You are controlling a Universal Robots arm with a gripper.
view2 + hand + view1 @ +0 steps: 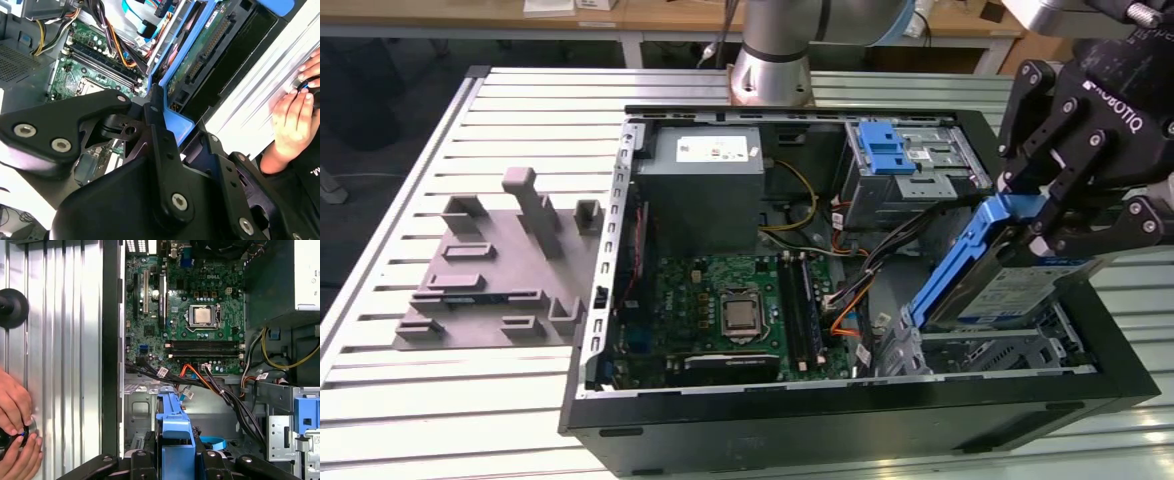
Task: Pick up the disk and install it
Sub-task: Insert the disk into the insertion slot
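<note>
Gripper [1067,225] pinches the disk [987,283], tilted over the case [854,420]; its label [1027,292] seems unreadable.

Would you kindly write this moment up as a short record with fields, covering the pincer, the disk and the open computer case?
computer case: open, lying on the slatted table, motherboard exposed
pincer: shut on the disk, at its upper end
disk: tilted, lower end over the metal bay inside the case, at the exterior view's right
hands: a person's, on the table beside the case, in the first wrist view
grey fixture: on the table, at the exterior view's left
</note>
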